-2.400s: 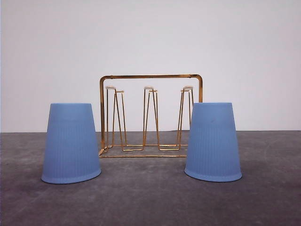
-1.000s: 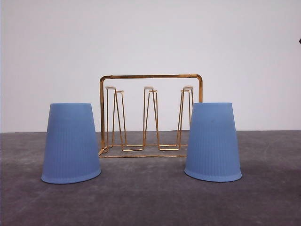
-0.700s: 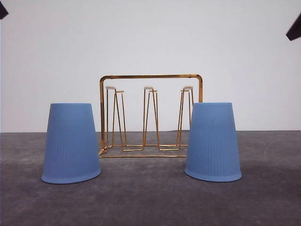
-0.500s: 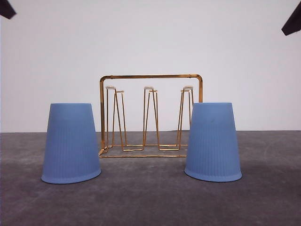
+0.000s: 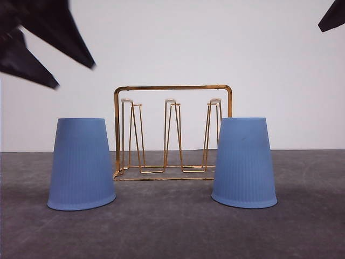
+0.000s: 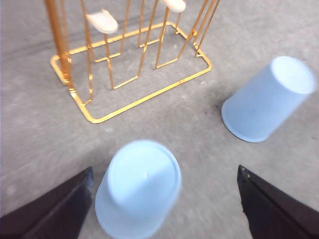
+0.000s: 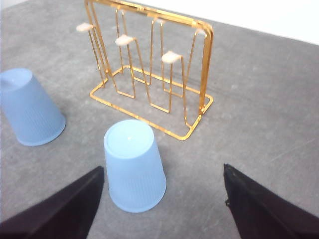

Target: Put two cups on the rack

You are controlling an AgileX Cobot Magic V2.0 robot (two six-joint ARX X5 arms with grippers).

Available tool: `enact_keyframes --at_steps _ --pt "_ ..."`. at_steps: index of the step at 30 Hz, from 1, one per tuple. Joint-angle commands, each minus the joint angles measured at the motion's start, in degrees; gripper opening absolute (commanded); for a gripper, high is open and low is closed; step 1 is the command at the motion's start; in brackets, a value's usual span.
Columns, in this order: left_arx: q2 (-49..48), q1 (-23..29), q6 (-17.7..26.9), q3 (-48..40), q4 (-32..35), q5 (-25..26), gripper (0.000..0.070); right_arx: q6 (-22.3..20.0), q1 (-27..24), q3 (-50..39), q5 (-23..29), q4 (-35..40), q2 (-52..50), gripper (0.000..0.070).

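I had both cups standing mouth-down on the desk, which I judged suited the job: a cup taken around its ribbed wall could go straight over a peg without being turned. The left cup stood at the near left corner of the rack, the right cup at its near right corner, each just in front of the wire base and well apart from the other. Upside down, neither showed its inside, so I could not tell whether anything was in them; the closed bottoms faced up, pale and plain. The rack stood upright behind and between them, and every pale-tipped peg I could see was bare, so nothing had been hung. My left end effector hung above the left cup with its two dark fingers spread wide to either side of it, touching nothing. The right end effector was likewise spread, its fingers apart on either side of the right cup from above, holding nothing. I took this for the approach before the first grasp, with the whole task yet to do.
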Motion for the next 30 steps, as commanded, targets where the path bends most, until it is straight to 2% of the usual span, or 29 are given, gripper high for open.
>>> enact_keyframes --at_steps 1,3,12,21,23,27,30 --pt "2.9 -0.8 -0.3 0.9 1.6 -1.4 0.0557 -0.4 0.3 1.0 0.2 0.7 0.2 0.0487" --pt "5.9 -1.5 -0.3 0.9 2.9 -3.4 0.0557 -0.4 0.3 1.0 0.3 0.6 0.2 0.0487" --pt "16.5 -2.5 -0.3 0.9 4.8 -4.9 0.0557 -0.4 0.3 1.0 0.4 0.7 0.2 0.0487" --pt "20.9 -2.5 -0.3 0.9 5.4 -4.9 0.0548 -0.4 0.2 1.0 0.4 0.7 0.2 0.0487" --pt "20.8 -2.5 -0.3 0.9 6.1 -5.1 0.05 -0.4 0.2 1.0 0.4 0.7 0.2 0.0487" --pt "20.5 -2.5 -0.3 0.9 6.4 -5.0 0.0355 -0.4 0.2 1.0 0.4 0.7 0.2 0.0487" --pt "19.9 -2.5 -0.3 1.2 5.9 -5.0 0.0345 -0.4 0.3 1.0 0.4 0.7 0.2 0.0487"
